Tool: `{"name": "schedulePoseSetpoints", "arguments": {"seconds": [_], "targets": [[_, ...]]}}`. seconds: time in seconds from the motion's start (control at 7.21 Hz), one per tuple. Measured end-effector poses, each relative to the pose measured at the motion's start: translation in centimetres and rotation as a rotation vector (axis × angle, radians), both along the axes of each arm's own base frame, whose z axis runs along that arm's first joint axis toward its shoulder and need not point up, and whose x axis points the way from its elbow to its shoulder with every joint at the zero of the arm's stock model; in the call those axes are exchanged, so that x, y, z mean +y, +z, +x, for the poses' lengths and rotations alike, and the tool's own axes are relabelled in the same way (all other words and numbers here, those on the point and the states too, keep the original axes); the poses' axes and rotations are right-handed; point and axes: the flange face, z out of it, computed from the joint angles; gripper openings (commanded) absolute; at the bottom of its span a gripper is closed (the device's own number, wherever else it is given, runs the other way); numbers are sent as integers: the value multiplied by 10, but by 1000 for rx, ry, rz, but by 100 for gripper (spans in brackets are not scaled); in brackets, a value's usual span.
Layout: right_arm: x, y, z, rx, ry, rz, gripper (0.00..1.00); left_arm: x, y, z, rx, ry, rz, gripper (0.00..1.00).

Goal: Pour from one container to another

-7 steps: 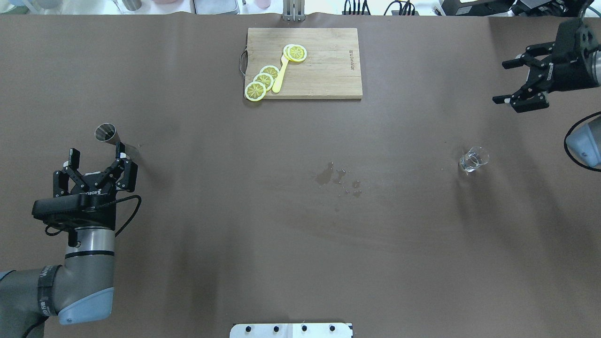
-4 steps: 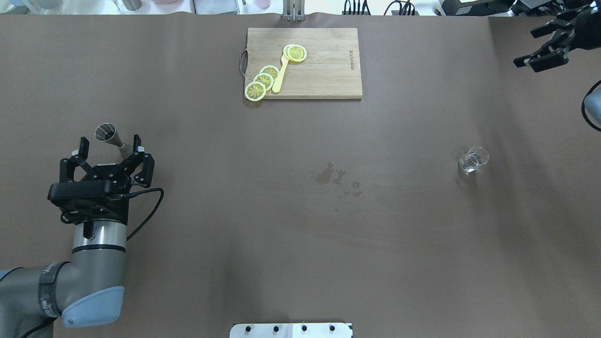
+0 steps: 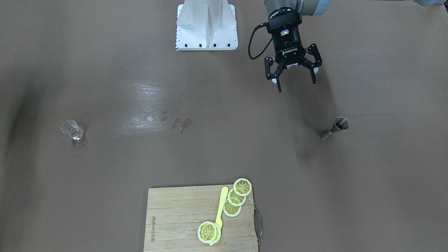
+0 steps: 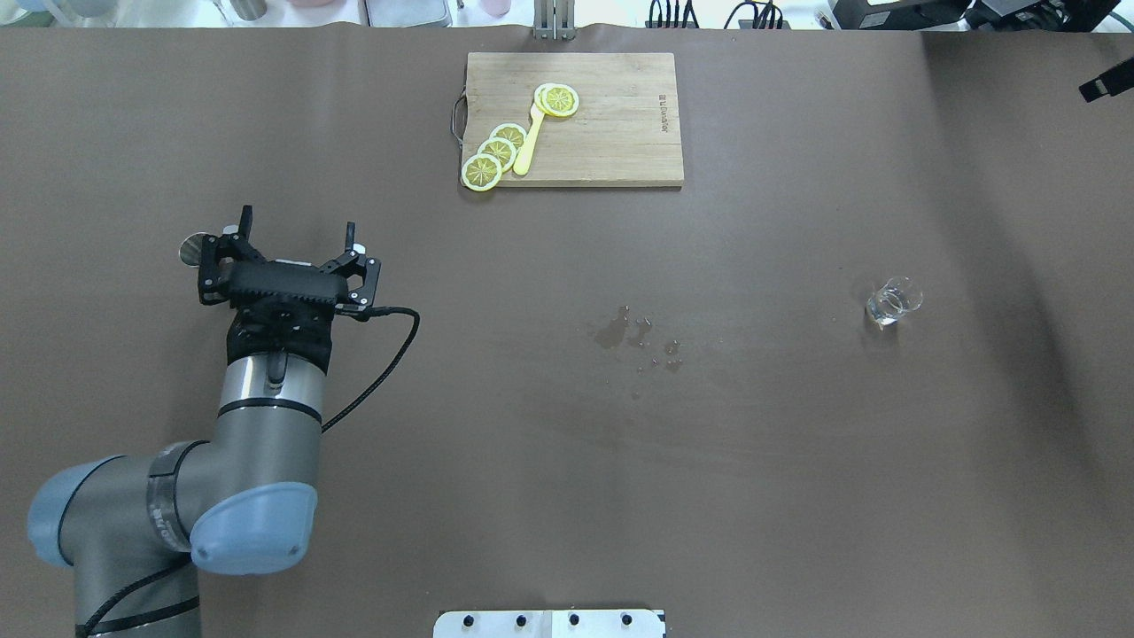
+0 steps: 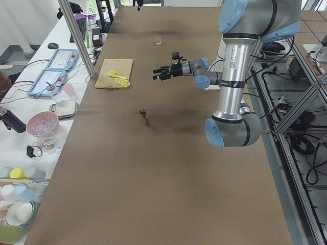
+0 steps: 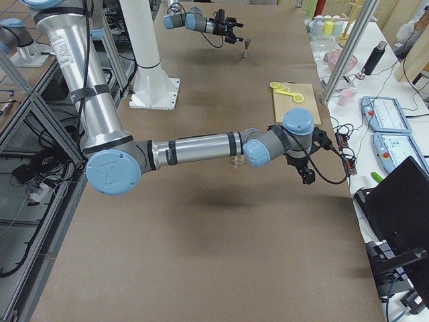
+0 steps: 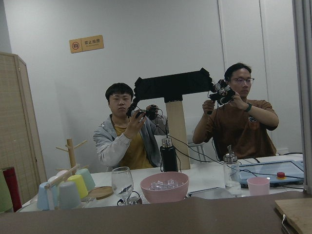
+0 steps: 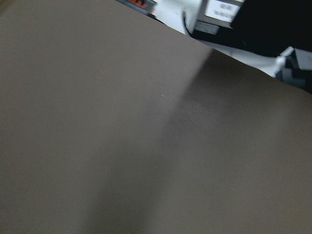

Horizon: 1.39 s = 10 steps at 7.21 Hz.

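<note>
Seen from overhead, the left gripper (image 4: 298, 219) hangs above the table (image 4: 532, 461) on its 9 o'clock side, fingers spread wide and holding nothing. The metal measuring cup (image 3: 336, 128) stands upright on the table, apart from that gripper. From overhead it peeks out at about 9 o'clock of the gripper, mostly hidden behind one finger. The small clear glass (image 4: 893, 301) stands alone on the table's 3 o'clock side, well apart from the cup. A wet patch (image 4: 620, 332) marks the middle. At 12 o'clock lies a wooden cutting board (image 4: 611, 124) with lemon slices (image 4: 496, 152) and a yellow spoon (image 4: 528, 142). Only a tip of the right gripper (image 4: 1103, 86) shows at the 2 o'clock edge, so I cannot tell whether it is spread or clenched.
</note>
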Motion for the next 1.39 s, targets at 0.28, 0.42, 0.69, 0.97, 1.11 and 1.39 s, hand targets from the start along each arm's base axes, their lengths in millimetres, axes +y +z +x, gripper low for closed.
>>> {"name": "schedulePoseSetpoints", "arguments": {"seconds": [0.28,0.42,0.69,0.97,1.11,1.39], "targets": [[35,39,37,34,62,-197,100,-29,-31,0,-219,174,-27,99],[52,57,52,18,85,-306,100,-39,-33,2,-264,264,-52,99],[78,83,83,-8,142,-512,100,-66,-14,2,-250,459,-164,99],[143,124,120,-29,209,-629,100,-106,20,-14,-197,611,-314,99],[181,134,124,-26,223,-633,100,-139,38,-38,-161,634,-387,99],[206,134,122,-4,227,-556,100,-210,81,-109,-57,640,-541,99]]}}
